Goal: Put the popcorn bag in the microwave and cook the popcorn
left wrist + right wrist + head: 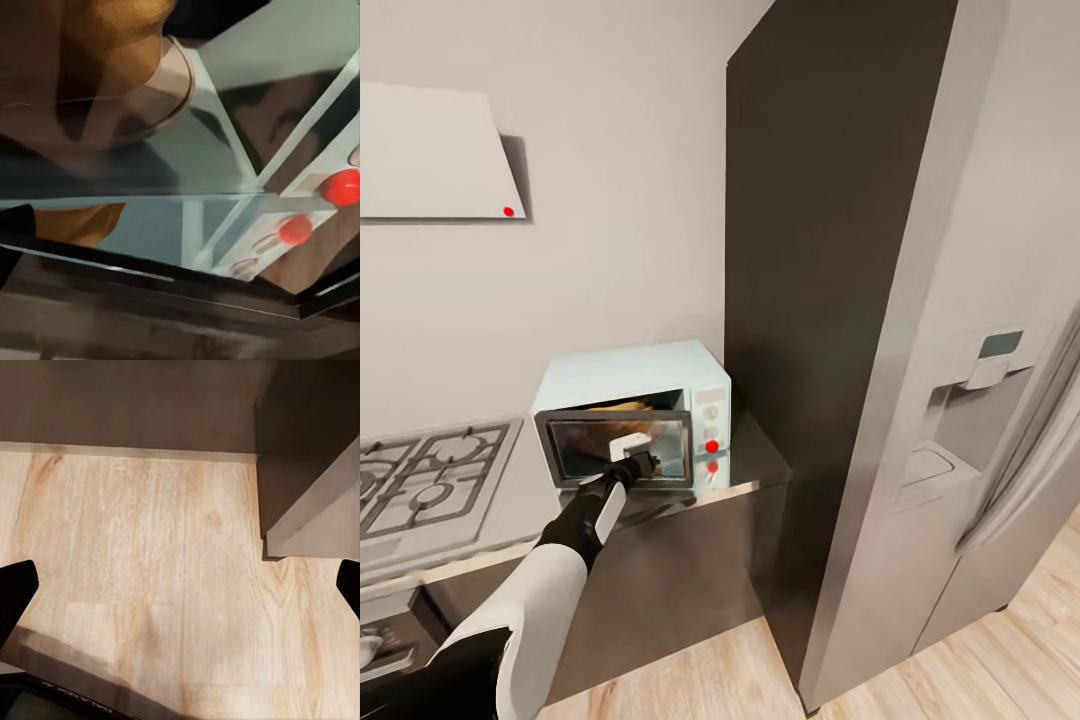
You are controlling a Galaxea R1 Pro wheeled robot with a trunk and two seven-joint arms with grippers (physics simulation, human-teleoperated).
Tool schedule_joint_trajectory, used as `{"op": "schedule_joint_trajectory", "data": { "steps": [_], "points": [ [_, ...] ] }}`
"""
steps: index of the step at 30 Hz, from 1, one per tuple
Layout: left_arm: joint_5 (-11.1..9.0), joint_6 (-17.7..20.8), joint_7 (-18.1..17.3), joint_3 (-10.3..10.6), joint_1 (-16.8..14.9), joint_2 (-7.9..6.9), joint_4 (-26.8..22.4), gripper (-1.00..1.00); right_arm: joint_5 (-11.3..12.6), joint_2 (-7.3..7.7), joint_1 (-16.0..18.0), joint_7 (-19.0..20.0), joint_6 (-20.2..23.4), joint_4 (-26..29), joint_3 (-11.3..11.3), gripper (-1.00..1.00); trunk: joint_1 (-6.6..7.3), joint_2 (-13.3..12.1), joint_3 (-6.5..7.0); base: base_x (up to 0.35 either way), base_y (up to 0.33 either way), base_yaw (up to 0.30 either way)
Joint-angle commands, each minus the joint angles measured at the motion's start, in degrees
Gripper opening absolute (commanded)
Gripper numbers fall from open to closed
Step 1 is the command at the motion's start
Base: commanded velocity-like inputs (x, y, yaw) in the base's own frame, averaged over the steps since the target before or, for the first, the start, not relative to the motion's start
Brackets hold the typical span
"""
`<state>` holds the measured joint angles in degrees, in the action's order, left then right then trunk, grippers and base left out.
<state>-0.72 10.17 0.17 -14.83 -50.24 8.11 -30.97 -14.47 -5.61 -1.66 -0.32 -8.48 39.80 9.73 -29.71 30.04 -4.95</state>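
- My left arm stretches forward and up, its black wrist and left gripper (640, 466) at the lowered glass door of the microwave (660, 375); I cannot tell whether its fingers are spread or closed.
- The microwave is a pale mint box with a glossy reflective door and a red button (345, 187) on a white panel, just right of my gripper.
- The popcorn bag (622, 406), golden-tan and rounded, sits inside the cavity beyond my gripper.
- My right gripper (180, 585) hangs over pale wood floor (165, 555), its dark fingertips (15, 589) spread wide with nothing between.
- A grey fridge (960, 420) and a dark tall panel (820, 250) stand right of the microwave; a gas hob (430, 480) lies left.
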Motion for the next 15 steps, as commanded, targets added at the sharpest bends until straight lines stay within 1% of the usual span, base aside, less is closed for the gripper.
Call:
{"op": "schedule_joint_trajectory", "data": {
  "steps": [1, 5, 8, 10, 15],
  "points": [
    [-0.1, 0.3, 0.0, -0.2, 0.0, 0.06, -0.1, 1.0, -0.5, -0.01, 0.0, 0.0, 0.0, 0.1, -0.1, 1.0, -0.03, 0.1, -0.1, 0.016, 0.0, 0.0],
    [-0.1, 0.3, 0.0, -0.3, 0.0, 0.06, -0.1, 1.0, -0.5, -0.01, 0.0, 0.0, 0.0, 0.1, -0.1, 1.0, -0.03, 0.1, -0.1, 0.032, -0.006, 0.0],
    [0.0, 0.3, 0.0, -0.3, 0.0, 0.06, -0.1, 1.0, -0.5, -0.01, 0.0, 0.0, 0.0, 0.1, -0.1, 1.0, -0.03, 0.1, -0.1, 0.224, -0.101, 0.0],
    [-0.1, 0.3, 0.0, -0.3, 0.0, 0.06, -0.1, 1.0, -0.5, -0.01, 0.0, 0.0, 0.0, 0.1, -0.1, 1.0, -0.03, 0.1, -0.1, 0.108, -0.053, 0.0],
    [-0.1, 0.1, 0.0, -0.3, 0.0, 0.04, -0.1, 1.0, -0.5, -0.01, 0.0, 0.0, 0.0, 0.0, -0.1, 1.0, -0.03, 0.1, -0.1, 0.013, -0.006, 0.0]
  ]
}}
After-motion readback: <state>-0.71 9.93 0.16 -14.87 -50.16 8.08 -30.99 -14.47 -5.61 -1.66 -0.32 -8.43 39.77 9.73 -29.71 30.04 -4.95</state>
